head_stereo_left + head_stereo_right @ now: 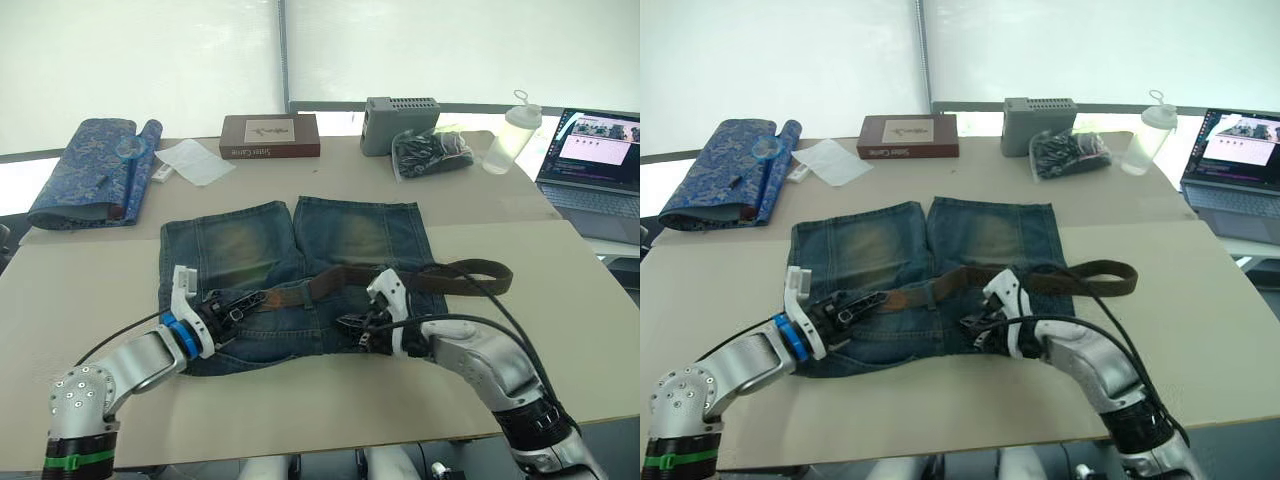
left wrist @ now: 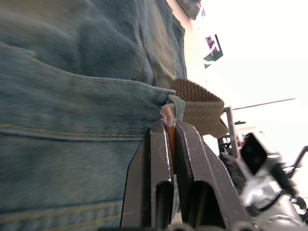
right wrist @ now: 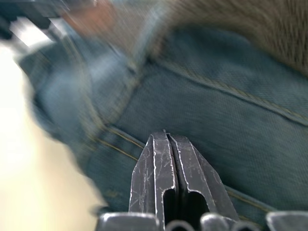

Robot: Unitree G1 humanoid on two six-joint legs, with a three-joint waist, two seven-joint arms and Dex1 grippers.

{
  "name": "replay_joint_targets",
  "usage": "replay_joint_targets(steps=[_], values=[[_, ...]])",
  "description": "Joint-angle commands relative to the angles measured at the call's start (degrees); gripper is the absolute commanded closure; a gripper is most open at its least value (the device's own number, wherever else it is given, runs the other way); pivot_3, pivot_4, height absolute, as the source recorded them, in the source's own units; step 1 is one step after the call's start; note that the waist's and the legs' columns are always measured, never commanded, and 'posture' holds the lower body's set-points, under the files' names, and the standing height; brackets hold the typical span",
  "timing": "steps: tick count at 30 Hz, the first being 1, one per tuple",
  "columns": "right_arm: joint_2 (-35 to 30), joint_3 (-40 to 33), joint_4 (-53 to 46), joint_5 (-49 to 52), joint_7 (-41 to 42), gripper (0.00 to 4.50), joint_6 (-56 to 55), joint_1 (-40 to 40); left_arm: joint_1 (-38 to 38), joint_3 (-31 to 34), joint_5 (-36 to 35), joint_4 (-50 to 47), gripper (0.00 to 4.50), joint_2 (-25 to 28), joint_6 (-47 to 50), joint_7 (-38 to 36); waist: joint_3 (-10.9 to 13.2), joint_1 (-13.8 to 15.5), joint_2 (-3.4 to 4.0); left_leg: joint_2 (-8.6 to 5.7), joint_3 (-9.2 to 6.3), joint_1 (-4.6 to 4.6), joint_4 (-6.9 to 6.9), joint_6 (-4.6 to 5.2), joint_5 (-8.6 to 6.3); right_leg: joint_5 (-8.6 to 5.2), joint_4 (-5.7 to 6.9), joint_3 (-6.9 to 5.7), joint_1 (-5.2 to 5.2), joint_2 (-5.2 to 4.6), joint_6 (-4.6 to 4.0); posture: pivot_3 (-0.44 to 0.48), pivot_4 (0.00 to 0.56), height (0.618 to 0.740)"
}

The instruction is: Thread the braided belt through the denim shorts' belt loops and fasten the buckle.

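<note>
The denim shorts (image 1: 340,235) lie flat on the table with the waistband toward me. Along the waistband runs the braided belt (image 1: 340,280), and its far part curls in a loop (image 1: 485,275) past the shorts' right side. My left gripper (image 1: 238,305) rests on the left of the waistband. The left wrist view shows it (image 2: 168,124) shut on the belt's brown end, right at a belt loop (image 2: 177,103). On the waistband's right half my right gripper (image 1: 352,325) presses on denim, shut with nothing between its fingers (image 3: 156,163). I cannot make out the buckle.
At the back of the table are a rolled blue patterned cloth (image 1: 90,165), a white sheet (image 1: 195,160), a brown book (image 1: 270,135), a grey box (image 1: 398,122), a black bag (image 1: 432,150) and a bottle (image 1: 510,135). A laptop (image 1: 595,150) stands far right.
</note>
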Motion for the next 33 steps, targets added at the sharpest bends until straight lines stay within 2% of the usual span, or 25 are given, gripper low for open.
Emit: replay_joint_targets(steps=[1,9,16,19,24,28,32,33], values=[[-1.03,1.41,2.68,-4.90,-0.13,4.46,-0.86,-0.66,1.13,4.65,-3.92,-1.31,4.50,4.16,-1.66,-0.27,0.00,0.03,0.00,0.00,-0.01,0.02,-0.02,-0.01,-0.01,-0.01,0.00,0.00,0.00,-0.01,-0.02,0.000,0.150,0.740],[-2.74,-0.73,5.18,-6.60,0.68,4.46,0.15,-0.06,7.69,12.26,-4.99,3.00,4.50,12.76,0.04,-5.49,-0.06,0.42,-0.08,0.01,-0.03,0.16,-0.03,-0.03,-0.01,-0.03,-0.01,-0.04,0.14,-0.02,-0.04,0.000,0.150,0.740],[-4.30,-2.30,5.97,-6.72,1.53,4.46,-0.02,0.19,12.77,20.66,-7.78,8.31,4.50,17.28,1.05,-8.63,-0.10,1.53,-0.17,0.04,-0.03,0.38,-0.04,-0.03,-0.03,-0.32,-0.08,-0.14,0.17,-0.12,-0.35,0.000,0.150,0.740],[-5.09,-2.78,6.12,-6.70,1.88,4.46,0.20,0.29,12.83,21.44,-7.77,10.28,4.50,18.78,1.89,-9.67,-0.12,2.05,-0.20,0.03,-0.03,0.42,-0.02,-0.47,-0.29,-0.42,-0.08,-0.19,0.23,-0.21,-0.33,0.000,0.150,0.740],[-5.36,-6.00,5.14,-4.81,2.70,4.46,-1.08,0.48,11.07,19.45,-7.47,11.54,4.50,18.58,2.78,-11.17,-0.11,2.23,-0.23,-0.04,-0.03,0.45,-0.02,-0.47,-0.30,-0.43,-0.08,-0.20,0.28,-0.25,-0.29,0.000,0.150,0.740],[-9.40,-13.05,-3.09,3.89,8.24,3.28,4.33,2.67,8.56,15.09,-7.92,8.13,4.50,15.86,3.75,-12.92,-0.05,2.91,-0.19,-0.12,-0.02,0.36,-0.02,-0.44,-0.31,-0.44,-0.07,-0.20,0.24,-0.34,-0.27,0.000,0.150,0.740],[-14.90,-20.49,-8.27,4.60,7.41,1.90,5.95,5.99,6.87,11.68,-7.92,5.25,4.50,13.10,3.74,-13.51,-0.01,2.70,-0.26,-0.13,-0.02,0.10,-0.02,-0.42,-0.32,-0.28,0.00,-0.16,0.17,-0.48,0.00,0.000,0.150,0.740],[-16.20,-21.91,-9.42,4.91,7.50,1.90,6.48,6.67,6.53,11.11,-7.92,4.68,4.50,12.49,3.74,-13.63,-0.01,2.67,-0.25,-0.13,-0.03,0.02,-0.03,-0.43,-0.32,-0.26,0.00,-0.17,0.08,-0.49,0.03,0.000,0.150,0.740]])
